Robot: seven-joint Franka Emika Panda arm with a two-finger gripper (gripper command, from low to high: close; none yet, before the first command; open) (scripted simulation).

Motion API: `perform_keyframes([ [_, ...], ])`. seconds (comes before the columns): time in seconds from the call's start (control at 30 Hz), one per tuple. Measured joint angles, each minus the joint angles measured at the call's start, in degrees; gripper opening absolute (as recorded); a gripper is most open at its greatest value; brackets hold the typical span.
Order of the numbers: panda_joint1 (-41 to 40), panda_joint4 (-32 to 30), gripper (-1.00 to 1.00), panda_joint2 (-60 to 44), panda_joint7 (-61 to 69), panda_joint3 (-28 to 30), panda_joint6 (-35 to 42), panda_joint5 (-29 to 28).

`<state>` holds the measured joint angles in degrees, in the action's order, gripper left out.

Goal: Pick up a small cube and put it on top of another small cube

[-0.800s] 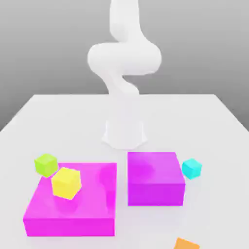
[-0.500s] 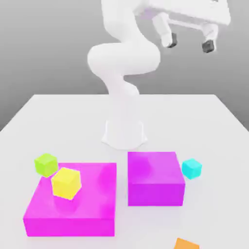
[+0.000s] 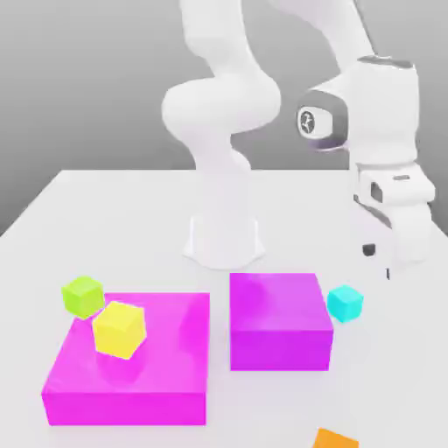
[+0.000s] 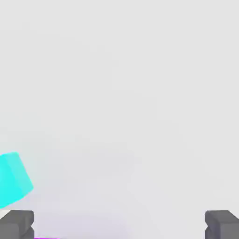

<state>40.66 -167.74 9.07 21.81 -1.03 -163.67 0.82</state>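
Orange block (image 3: 336, 439): cut off by the near edge of the exterior view, right of the middle, with only a flat orange face in sight.
Wide magenta block (image 3: 166, 350): low and broad, lying on the exterior view's left.
Yellow cube (image 3: 119, 330): tilted, seen against the left part of the wide magenta block's top.
Purple block (image 3: 278, 306): smaller across than the magenta one, set to its right with a gap between.
Small cyan cube (image 3: 345, 304): on the table (image 3: 140, 219), just beside the purple block on the exterior view's right; partly in sight in the hand view, near one fingertip (image 4: 17, 225), contact with the block impossible to tell.
Lime-green cube (image 3: 83, 297): by the far left corner of the wide magenta block.
Gripper (image 3: 379, 262): raised above table level, up and to the right of the cyan cube in the exterior view, pointing downward, fingers wide apart.
White arm (image 3: 223, 105): rising from a base (image 3: 224, 241) behind the blocks, bent over toward the exterior view's right.
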Motion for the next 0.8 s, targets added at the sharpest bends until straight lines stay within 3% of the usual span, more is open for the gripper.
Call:
perform_keyframes([
  [0.13, 3.58, -3.54, 0.00, -6.24, 7.92, -1.35, -5.28, 0.64],
  [0.37, 4.69, -1.37, 0.00, -20.51, 8.94, -0.54, -16.89, 0.80],
  [0.4, 5.26, -1.02, -1.00, -22.46, 8.93, -0.03, -18.47, 0.88],
  [0.63, 5.38, -0.94, -1.00, -22.89, 8.87, 0.10, -18.71, 0.80],
  [0.8, 3.88, -2.55, -1.00, -14.06, 9.41, -1.53, -11.52, 1.42],
])
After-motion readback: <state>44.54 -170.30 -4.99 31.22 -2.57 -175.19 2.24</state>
